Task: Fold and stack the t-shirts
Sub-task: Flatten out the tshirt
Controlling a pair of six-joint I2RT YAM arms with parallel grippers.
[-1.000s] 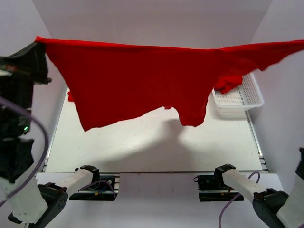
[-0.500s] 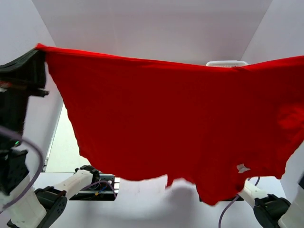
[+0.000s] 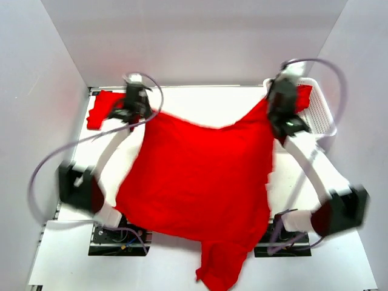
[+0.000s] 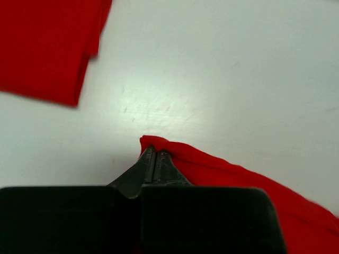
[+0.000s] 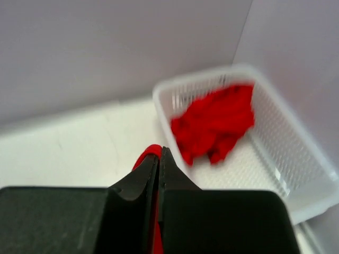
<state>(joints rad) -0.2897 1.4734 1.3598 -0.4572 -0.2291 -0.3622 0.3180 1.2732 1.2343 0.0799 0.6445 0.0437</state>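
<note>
**T-shirt [image 3: 197,182] stretched between both grippers**

I see it spread wide over the table [image 3: 206,100]. Its far corners are lifted and its near end trails over the table's near edge, between the arm bases. My left gripper [image 4: 154,154] is pressed together on the far-left corner, and the left wrist view shows red cloth pinched between the tips, well above the tabletop. My right gripper [image 5: 159,154] is likewise clamped on the far-right corner, beside the white basket [image 3: 321,124]. A crumpled red shirt [image 5: 214,124] lies in that basket. A folded red shirt [image 3: 100,109] lies at the table's far-left corner, near the left gripper.
</note>
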